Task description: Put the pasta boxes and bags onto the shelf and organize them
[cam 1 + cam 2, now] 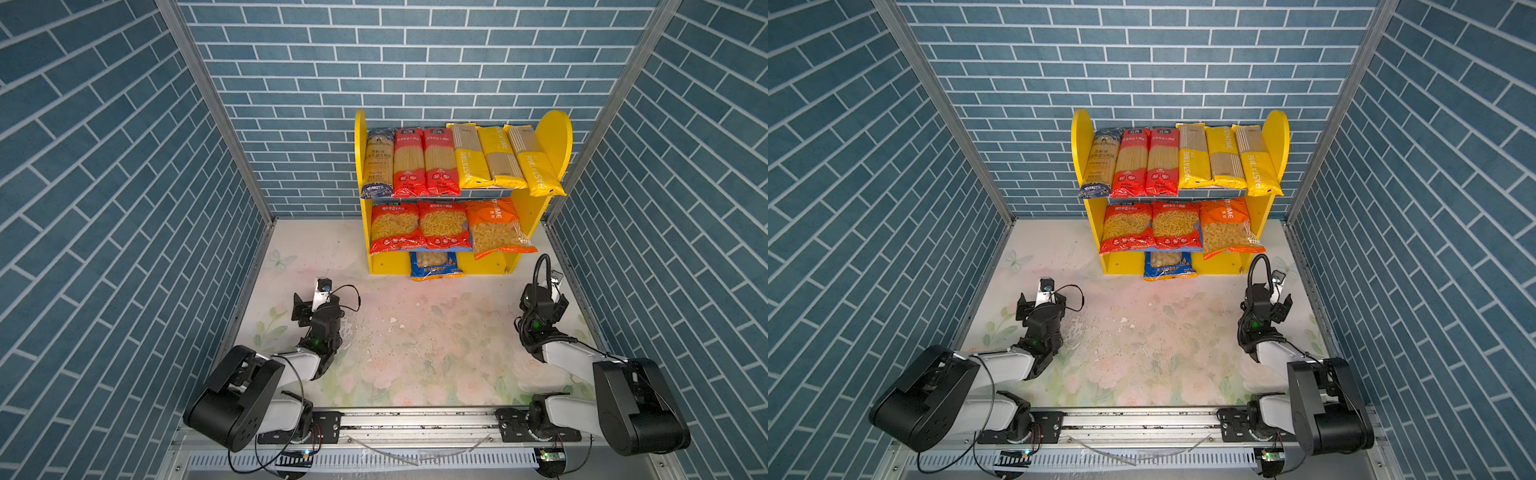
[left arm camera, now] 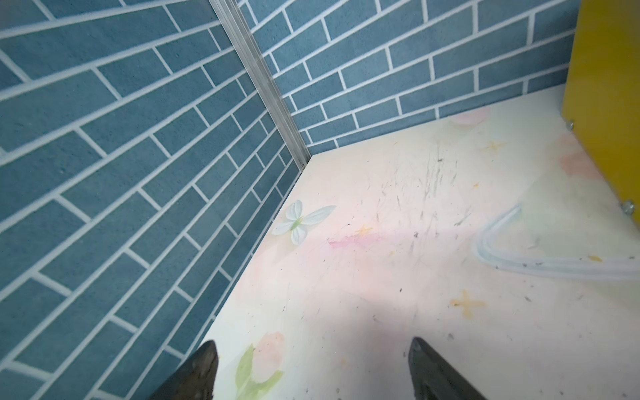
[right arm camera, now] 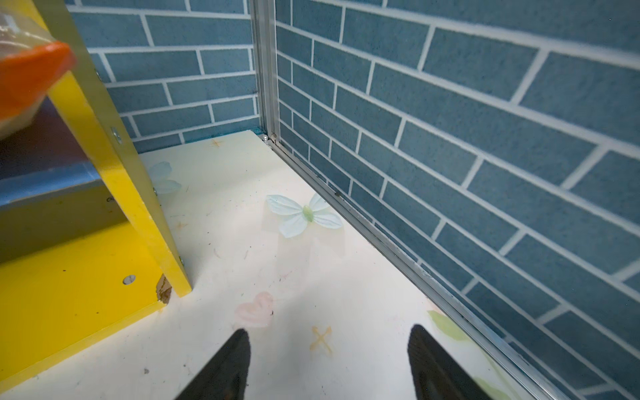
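The shelf [image 1: 555, 137] stands at the back of the table, right of centre in both top views. Its upper board carries a dark blue spaghetti pack [image 1: 378, 162], two red ones [image 1: 409, 162] and three yellow ones [image 1: 496, 158]. On the lower board lie two red bags [image 1: 392, 226] and an orange bag [image 1: 496, 226]. A blue-yellow bag [image 1: 436, 266] sticks out underneath. My left gripper [image 2: 313, 346] is open over bare table near the left wall. My right gripper [image 3: 329, 332] is open beside the shelf's right foot [image 3: 173, 277], holding nothing.
Blue brick walls [image 1: 124, 208] close in the left, back and right, with aluminium posts [image 2: 263, 86] in the corners. A metal rail [image 1: 415, 419] runs along the front. Small crumbs [image 1: 392, 320] dot the floral table top. A clear plastic strip [image 2: 519, 263] lies along the front rail.
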{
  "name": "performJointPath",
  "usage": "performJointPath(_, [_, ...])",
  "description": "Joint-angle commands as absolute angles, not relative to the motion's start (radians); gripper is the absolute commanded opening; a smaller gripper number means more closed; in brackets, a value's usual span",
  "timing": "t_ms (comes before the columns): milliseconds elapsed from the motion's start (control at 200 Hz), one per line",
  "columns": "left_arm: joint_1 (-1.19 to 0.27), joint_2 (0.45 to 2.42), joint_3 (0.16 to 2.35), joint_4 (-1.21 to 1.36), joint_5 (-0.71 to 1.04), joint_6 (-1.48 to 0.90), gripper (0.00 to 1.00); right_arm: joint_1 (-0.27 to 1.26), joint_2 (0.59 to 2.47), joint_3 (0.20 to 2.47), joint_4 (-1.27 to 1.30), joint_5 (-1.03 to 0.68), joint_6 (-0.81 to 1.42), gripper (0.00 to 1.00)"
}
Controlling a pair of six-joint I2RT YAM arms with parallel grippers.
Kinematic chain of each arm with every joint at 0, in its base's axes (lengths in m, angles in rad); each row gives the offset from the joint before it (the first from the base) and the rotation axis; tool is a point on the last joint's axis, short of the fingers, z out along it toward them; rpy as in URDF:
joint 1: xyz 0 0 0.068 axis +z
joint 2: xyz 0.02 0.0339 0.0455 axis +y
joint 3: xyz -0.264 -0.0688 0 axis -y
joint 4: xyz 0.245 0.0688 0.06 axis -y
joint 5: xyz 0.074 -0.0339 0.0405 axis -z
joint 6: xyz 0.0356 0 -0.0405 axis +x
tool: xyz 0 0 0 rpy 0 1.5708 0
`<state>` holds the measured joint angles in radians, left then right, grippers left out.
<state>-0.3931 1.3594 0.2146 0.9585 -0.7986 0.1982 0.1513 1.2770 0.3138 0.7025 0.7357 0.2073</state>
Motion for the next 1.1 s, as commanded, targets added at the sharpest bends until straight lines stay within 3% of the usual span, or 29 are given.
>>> performJointPath(0, [-0.362, 1.388, 0.226, 1.11, -0.716, 0.215, 0.88, 0.138, 1.315, 0.256, 0.907, 0.774, 0.139, 0.73])
performJointPath(260, [-0.25, 1.575, 0.172, 1.406, -0.537, 0.203, 0.89, 0.098, 1.392, 0.228, 1.051, 0.671, 0.12, 0.77])
performJointPath(325, [-0.242, 1.547, 0.181, 1.342, -0.513, 0.192, 0.88, 0.08, 1.463, 0.205, 1.203, 0.627, 0.095, 0.78])
performJointPath(455, [-0.199, 1.534, 0.199, 1.272, -0.443, 0.152, 0.9, 0.044, 1.43, 0.218, 1.113, 0.552, 0.134, 0.79])
performJointPath(540, [-0.175, 1.569, 0.216, 1.251, -0.404, 0.13, 0.93, 0.016, 1.417, 0.249, 1.028, 0.495, 0.154, 0.8])
performJointPath(575, [-0.166, 1.594, 0.224, 1.289, -0.403, 0.141, 0.99, 0.006, 1.418, 0.268, 0.99, 0.467, 0.156, 0.8])
performJointPath(750, [-0.142, 1.549, 0.262, 1.147, -0.39, 0.093, 1.0, -0.039, 1.445, 0.333, 0.889, 0.302, 0.152, 0.81])
performJointPath(945, [-0.044, 1.528, 0.307, 1.016, -0.278, 0.01, 1.0, -0.051, 1.446, 0.338, 0.879, 0.277, 0.156, 0.81])
performJointPath(985, [-0.043, 1.526, 0.307, 1.009, -0.276, 0.007, 1.0, -0.051, 1.447, 0.339, 0.879, 0.277, 0.156, 0.85])
performJointPath(1020, [-0.043, 1.529, 0.306, 1.018, -0.276, 0.01, 1.0, -0.051, 1.446, 0.338, 0.879, 0.278, 0.157, 0.98])
performJointPath(1095, [-0.043, 1.528, 0.306, 1.016, -0.275, 0.009, 1.0, -0.051, 1.446, 0.338, 0.879, 0.278, 0.156, 0.99])
